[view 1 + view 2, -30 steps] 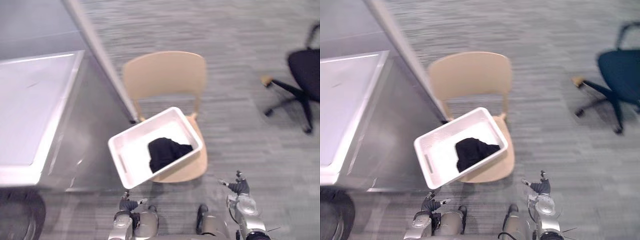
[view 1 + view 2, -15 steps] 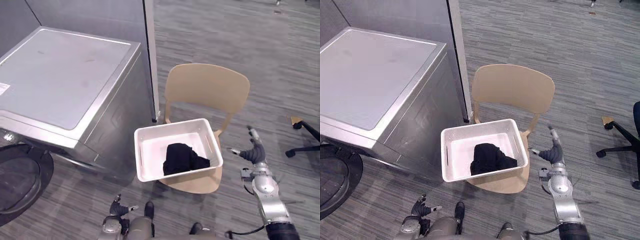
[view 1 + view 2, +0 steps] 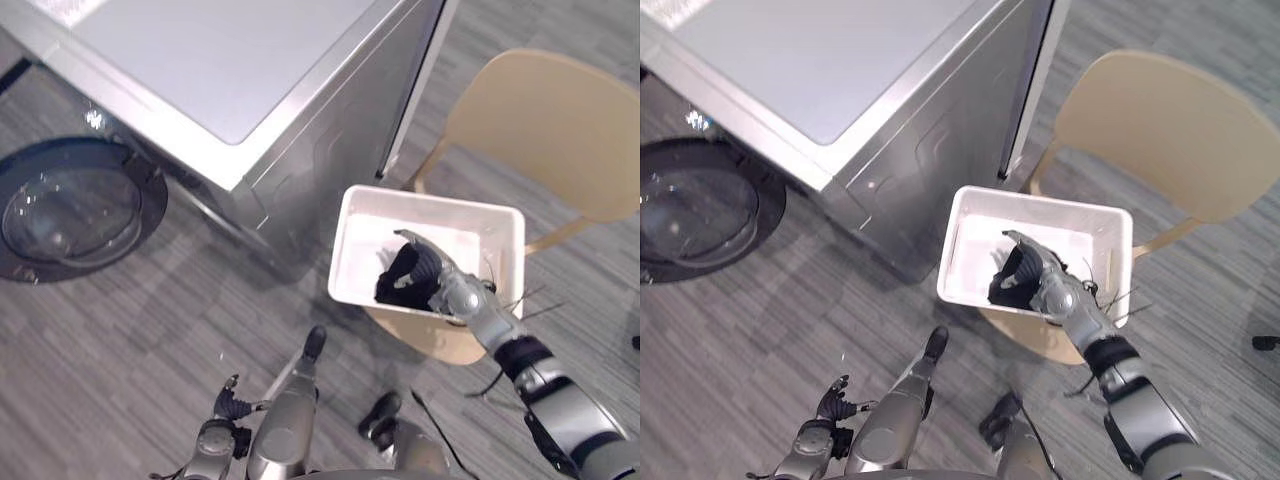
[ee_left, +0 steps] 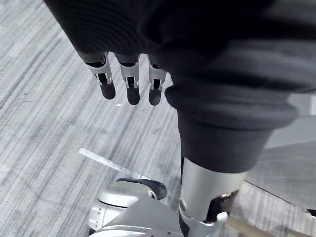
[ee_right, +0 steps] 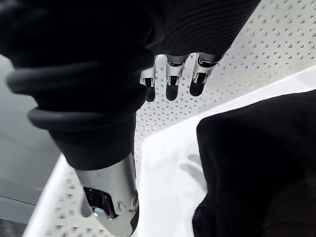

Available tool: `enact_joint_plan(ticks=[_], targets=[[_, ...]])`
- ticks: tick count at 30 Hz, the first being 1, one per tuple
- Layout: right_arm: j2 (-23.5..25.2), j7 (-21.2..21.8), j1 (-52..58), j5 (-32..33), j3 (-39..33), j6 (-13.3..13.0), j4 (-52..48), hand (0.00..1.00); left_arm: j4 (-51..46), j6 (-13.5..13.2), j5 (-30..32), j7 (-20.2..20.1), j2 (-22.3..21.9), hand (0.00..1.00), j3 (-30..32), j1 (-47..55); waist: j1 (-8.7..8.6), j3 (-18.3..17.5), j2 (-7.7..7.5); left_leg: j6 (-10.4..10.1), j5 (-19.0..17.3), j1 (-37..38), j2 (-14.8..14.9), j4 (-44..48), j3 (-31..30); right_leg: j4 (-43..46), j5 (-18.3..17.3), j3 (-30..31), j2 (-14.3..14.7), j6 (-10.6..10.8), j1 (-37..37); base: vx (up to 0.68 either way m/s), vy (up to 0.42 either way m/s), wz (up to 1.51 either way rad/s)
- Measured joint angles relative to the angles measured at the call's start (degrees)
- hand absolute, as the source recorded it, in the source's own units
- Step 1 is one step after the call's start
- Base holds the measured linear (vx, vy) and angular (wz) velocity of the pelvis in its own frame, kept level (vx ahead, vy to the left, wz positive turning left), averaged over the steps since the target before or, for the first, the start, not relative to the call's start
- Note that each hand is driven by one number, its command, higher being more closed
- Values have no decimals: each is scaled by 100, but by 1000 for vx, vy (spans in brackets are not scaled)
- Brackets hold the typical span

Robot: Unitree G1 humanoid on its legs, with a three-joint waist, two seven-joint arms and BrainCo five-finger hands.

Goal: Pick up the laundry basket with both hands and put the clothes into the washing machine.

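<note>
White plastic laundry basket (image 3: 350, 250) sits on the seat of the tan chair (image 3: 540, 120), just beside the silver washing machine (image 3: 230, 60), w/ the black clothes (image 3: 398, 282) lying in a heap on the basket's floor. Big change vs half a sec ago: the right hand (image 3: 445, 285) was out beside the basket's right side, clear of it, fingers spread; now it is in over the basket, above the clothes. Its wrist view has the fingers (image 5: 170, 79) loose and nearly straight, tips near the perforated wall (image 5: 256, 54), clothes (image 5: 256, 158) below, nothing gripped (whether it touches the cloth, can't tell). Left hand (image 3: 232, 405) is low near the grey carpet as before, well apart from the basket; its fingers (image 4: 131, 81) hang straight, holding nothing. The whole view has swung since the earlier pic, so that is the camera moving, not the furniture: basket is on the chair as before, clothes still inside. The machine's round door (image 3: 70, 215) stands open at its front.
</note>
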Motion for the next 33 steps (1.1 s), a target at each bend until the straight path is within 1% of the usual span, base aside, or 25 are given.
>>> enact_joint_plan(ticks=[2,3,5,6,7,8,9,10,11,12,13,15,18,21,23,25,27,29,30,31,32,33], targets=[[16,-250,-633,-431,-52,282,854,0,-82,-9,-168,45,8,0,-124,-213,115,270,46,-63,88,-202,4,-12,-10,277,-73,35,-65,-41,-319,-86,-23,2],[19,-333,-771,-545,-62,359,1054,0,-108,-16,-198,68,2,0,-149,-263,128,308,69,-76,108,-272,10,-22,-23,338,-86,35,-75,-56,-410,-84,-40,3],[18,-597,-1205,-813,-191,615,1666,0,-111,-66,-330,192,-18,0,-289,-463,122,343,127,-107,270,-526,20,-203,-81,606,-182,33,-148,-87,-838,-95,-84,8],[-2,-838,-1425,-1038,-300,859,1883,0,-112,-107,-433,282,-100,0,-320,-630,116,374,182,-136,383,-705,27,-338,-115,819,-265,30,-213,-108,-1145,-75,-88,7],[-11,-873,-1463,-1059,-301,906,1915,0,-113,-109,-453,291,-126,0,-318,-664,110,379,190,-140,406,-739,29,-371,-125,858,-278,27,-237,-113,-1200,-59,-94,10],[-38,-1000,-1558,-1230,-299,1069,1964,0,-122,-115,-509,344,-194,0,-314,-807,98,412,230,-176,479,-838,38,-477,-146,1008,-339,13,-270,-139,-1391,-38,-84,8],[-37,-1090,-1586,-1314,-280,1158,1960,100,-127,-116,-579,406,-253,0,-307,-922,94,417,238,-166,559,-921,40,-549,-146,1146,-395,15,-341,-165,-1558,-42,-98,10],[-29,-1137,-1596,-1379,-263,1188,1952,100,-153,-117,-598,419,-283,0,-299,-968,91,419,234,-188,605,-956,35,-569,-144,1212,-426,13,-371,-159,-1622,-28,-108,8],[3,-1233,-1640,-1470,-192,1226,1938,100,-247,-121,-666,448,-363,0,-292,-1015,36,419,233,-186,618,-1010,28,-588,-144,1329,-456,2,-427,-187,-1721,-11,-76,7],[47,-1243,-1772,-1481,-7,1288,1914,100,-332,-122,-680,471,-460,0,-285,-1042,-73,419,233,-188,619,-1051,22,-587,-138,1411,-474,6,-459,-205,-1798,-11,-77,2],[59,-1243,-1841,-1493,54,1307,1905,100,-357,-126,-681,486,-503,0,-296,-1068,-110,419,233,-189,619,-1069,24,-586,-126,1428,-483,16,-463,-211,-1830,-18,-55,-6],[59,-1240,-2120,-1515,397,1331,1846,100,-446,-129,-684,490,-710,0,-294,-1169,-233,419,232,-193,615,-1174,45,-576,-77,1479,-515,34,-467,-228,-1966,-40,-73,-9],[41,-1232,-2231,-1416,479,1319,1715,100,-456,-128,-781,490,-841,0,-291,-1277,-242,419,233,-197,611,-1205,59,-575,-10,1534,-528,82,-480,-248,-2049,-18,-56,-7],[49,-1187,-2199,-1029,466,1283,1424,100,-452,-128,-795,491,-870,0,-269,-1305,-263,417,230,-198,611,-1199,60,-492,52,1528,-527,129,-476,-250,-2035,9,-53,-5],[121,-1165,-1916,-461,410,1236,870,100,-442,-124,-837,495,-885,0,-239,-1309,-336,417,227,-198,611,-1092,72,-484,151,1502,-525,151,-473,-251,-1941,14,-48,-6],[232,-1163,-1582,-104,193,1144,354,100,-435,-115,-837,495,-893,0,-184,-1307,-376,418,221,-197,610,-946,80,-484,210,1456,-523,158,-462,-252,-1784,16,-48,-6],[422,-1212,-961,526,-393,1009,-653,100,-443,-115,-838,497,-884,0,-119,-1306,-401,419,214,-199,604,-635,103,-489,356,1353,-522,228,-427,-252,-1502,-9,-51,-18],[567,-1232,-527,949,-929,894,-1441,100,-445,-115,-838,500,-852,0,-74,-1274,-408,412,200,-242,556,-411,151,-495,412,1288,-522,307,-358,-252,-1310,-48,-59,-22],[665,-1291,-182,1257,-1296,764,-2044,100,-443,-112,-837,498,-815,0,-52,-1206,-431,407,191,-250,549,-270,180,-508,414,1207,-523,308,-307,-251,-1151,-65,-60,-16],[726,-1344,0,1401,-1483,678,-2310,100,-441,-110,-837,498,-795,0,-44,-1154,-457,399,178,-250,547,-188,200,-533,415,1171,-523,313,-277,-250,-1073,-61,-59,-12],[884,-1440,354,1645,-1788,519,-2724,100,-428,-101,-835,496,-732,0,-38,-985,-533,327,132,-257,540,-58,235,-610,415,1099,-526,317,-222,-247,-961,-56,-54,-15],[1050,-1460,769,1864,-2120,383,-3072,100,-403,-74,-828,488,-669,0,-38,-802,-565,179,31,-261,536,18,246,-678,431,1057,-528,354,-192,-242,-930,-38,-47,-16]])
